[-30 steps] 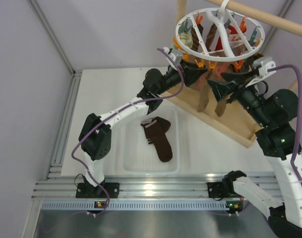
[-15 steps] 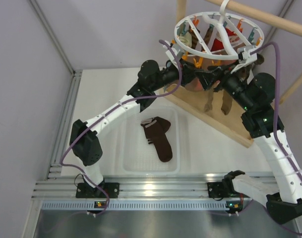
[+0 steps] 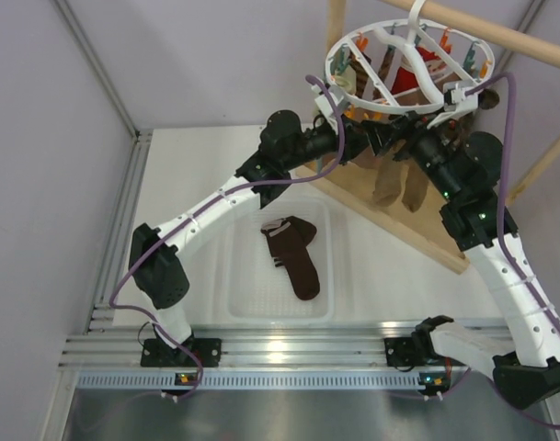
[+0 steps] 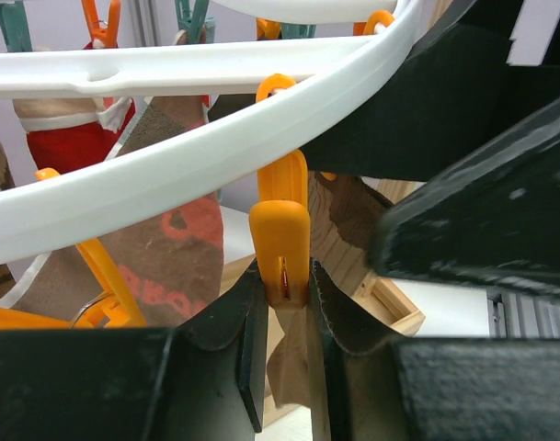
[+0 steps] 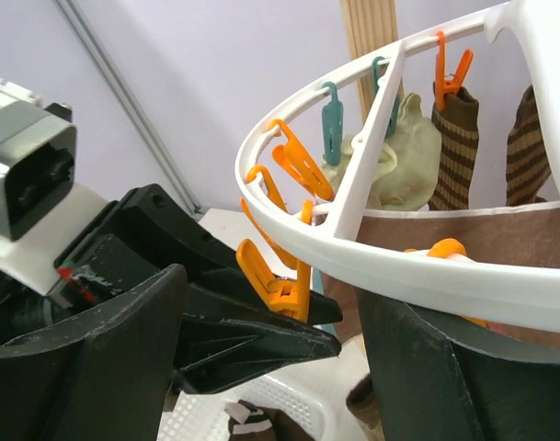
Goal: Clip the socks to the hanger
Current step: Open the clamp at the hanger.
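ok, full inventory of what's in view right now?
hanger: one, white ring, hung from the rod, top right
pegs: many, orange and teal, dangling round the ring
orange peg: one, between the left fingers
hung socks: several, tan, red, brown-striped, clipped on the hanger
socks: two, dark brown, lying in the tray
tray: one, translucent white, mid-table
wooden stand: one, pale wood, rod and plank, right rear
table: one, white
left gripper: black, closed on the orange peg
right gripper: black, open, under the ring
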Robot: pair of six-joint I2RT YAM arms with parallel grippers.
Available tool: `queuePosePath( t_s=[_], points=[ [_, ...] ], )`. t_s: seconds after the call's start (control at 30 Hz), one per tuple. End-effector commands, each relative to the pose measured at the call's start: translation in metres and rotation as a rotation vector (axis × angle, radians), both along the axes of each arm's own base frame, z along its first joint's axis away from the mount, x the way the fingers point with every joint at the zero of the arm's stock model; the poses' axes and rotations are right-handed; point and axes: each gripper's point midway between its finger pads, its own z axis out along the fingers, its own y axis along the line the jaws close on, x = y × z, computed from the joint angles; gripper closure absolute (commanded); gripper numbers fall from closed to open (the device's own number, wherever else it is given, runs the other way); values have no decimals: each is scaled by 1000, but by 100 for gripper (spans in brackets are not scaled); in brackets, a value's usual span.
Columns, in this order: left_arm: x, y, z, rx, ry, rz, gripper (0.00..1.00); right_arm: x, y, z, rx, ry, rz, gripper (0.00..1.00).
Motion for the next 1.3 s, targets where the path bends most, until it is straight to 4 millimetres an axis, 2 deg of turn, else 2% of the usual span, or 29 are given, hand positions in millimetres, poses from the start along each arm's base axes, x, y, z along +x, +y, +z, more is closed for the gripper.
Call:
queuePosePath(
  t_s=[0.0,0.2,0.23,0.37,0.77,0.87,0.97,1.0,1.03,1.07,1.1,1.17,1.27],
  points=[
    [-28,2,41,-40,-77,-56,100,4,5,11,24,-50,-4,27],
    [-30,-1,38,-32,-68,-72,100,9,4,5,7,-44,-20,27],
    [-33,-3,37,-28,-68,-84,100,8,5,11,14,-67,-11,27],
    [-39,-7,34,-22,-62,-120,100,10,11,15,28,-82,17,28],
    [-57,-14,25,-3,-25,-224,100,11,25,20,80,-81,86,45],
    [-62,-15,24,1,-18,-251,100,14,27,22,98,-71,92,56],
    [-65,-16,21,9,-8,-274,100,15,27,24,112,-64,90,72],
    [-67,-16,20,11,-8,-280,100,16,27,25,112,-65,90,84],
    [-68,-16,17,17,-3,-286,100,16,27,25,114,-63,89,90],
    [-70,-15,19,16,-4,-288,91,17,26,25,118,-62,83,96],
    [-71,-14,19,17,-6,-289,85,17,24,25,123,-58,72,100],
    [-74,-9,16,30,-7,-284,66,17,22,25,123,-53,65,100],
    [-80,6,12,65,-21,-263,54,16,16,27,127,-53,52,100]
  ],
)
